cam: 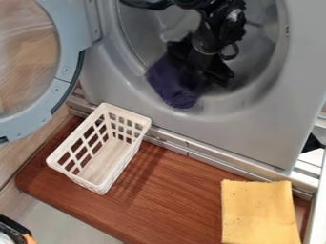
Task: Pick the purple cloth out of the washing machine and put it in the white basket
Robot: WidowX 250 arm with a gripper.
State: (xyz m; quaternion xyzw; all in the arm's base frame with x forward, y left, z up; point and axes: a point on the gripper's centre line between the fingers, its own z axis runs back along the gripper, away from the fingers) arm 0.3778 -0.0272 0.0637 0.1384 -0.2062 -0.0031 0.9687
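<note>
"Where's the thing it's after?"

"The purple, thick-piled cloth [173, 86]? Bunched at the lower left of the round opening in the grey washing machine [210, 131], down by the rim."

"And the black two-finger gripper [199, 70]?"

"Hanging in that same opening, right over the cloth's upper right part. Most of the cloth lies below and to our left of the fingers, and some of the pile shows dark between them."

"Has it got hold?"

"I can't tell. Nor whether either finger is touching the cloth."

"Which way does the cloth run?"

"It's too crumpled for a clear long axis. If it hasn't got hold yet, I'd ease down and a little left before closing, or it may pinch only a fringe and drop it."

"Then where?"

"The white plastic lattice basket [130, 113], upright on the reddish-brown wooden board [172, 195], by its upper left edge. It's to the lower left of the cloth, so a short trip, I'd guess, but clear the rim first."

"And the yellow cloth [258, 209]?"

"At the board's right end, well apart. Leave it."
</note>
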